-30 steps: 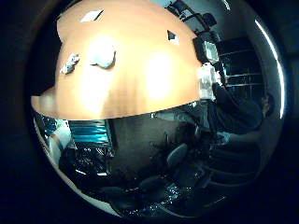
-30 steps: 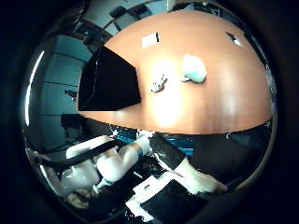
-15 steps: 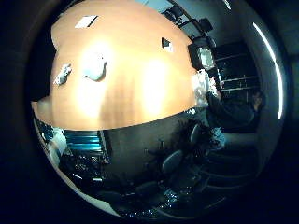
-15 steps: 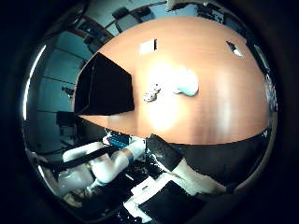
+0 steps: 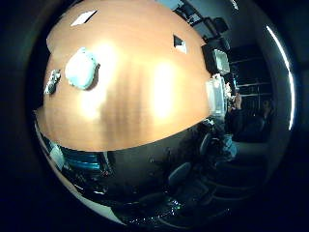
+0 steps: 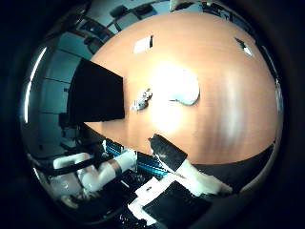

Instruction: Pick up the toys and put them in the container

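At the rim of the thumb-side view, white and black parts of the hand (image 6: 183, 179) reach in over the near edge of the table (image 6: 224, 119); the fingers are cut off by the frame, so whether they are straight or curled cannot be told. The hand holds nothing that shows and stands well apart from the toys. A white arm segment (image 6: 102, 171) lies below the table edge, beside teal framing.

On the orange-brown tabletop, the pale blue-white toy (image 6: 183, 88) lies in a patch of glare, and its outline is partly washed out. Just beside it, apart from it, lies a small grey toy (image 6: 141, 99), too small for its form to be made out. The black container (image 6: 95, 93) sits at the table's edge near the small toy, its inside dark and unreadable.

Farther off on the table lie a white card (image 6: 143, 44) and a small dark-and-white marker (image 6: 244, 46). Beyond the table's far side, office chairs (image 5: 183, 171) and a dim shelf area (image 5: 217, 58) are hard to make out. Nothing lies between the hand and the toys.
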